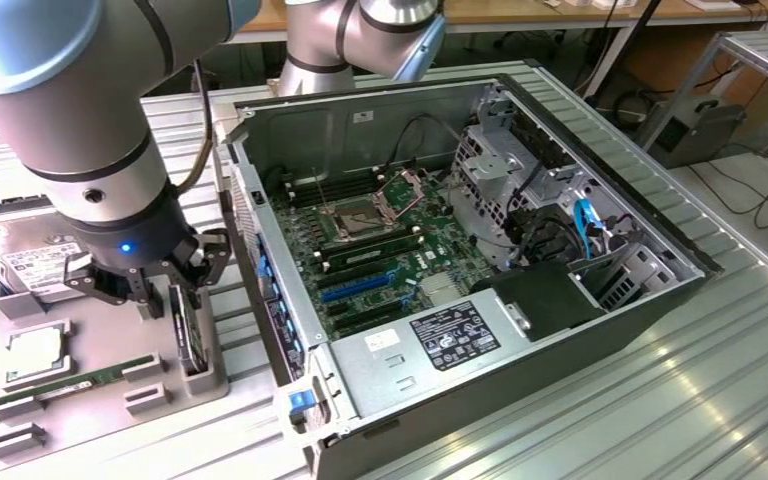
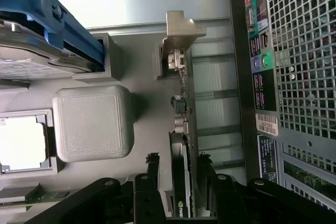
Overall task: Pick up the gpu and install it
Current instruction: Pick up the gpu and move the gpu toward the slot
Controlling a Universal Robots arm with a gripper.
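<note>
A ribbed metal desk [image 1: 704, 400] carries an open computer case [image 1: 531, 390] and a grey parts tray [image 1: 97, 345]. The gpu [image 1: 187, 335] stands on edge in the tray. The arm's claw [image 1: 144, 292] hangs over it, spread wide to either side and gripping nothing.

Bright, even light falls from above. Glare streaks the table [image 1: 704, 400] at the exterior view's right; the case [image 1: 344, 125] is shadowed inside. In the wrist view the chip [image 2: 21, 142] washes out white and the gripper [image 2: 178, 161] is silhouetted.
</note>
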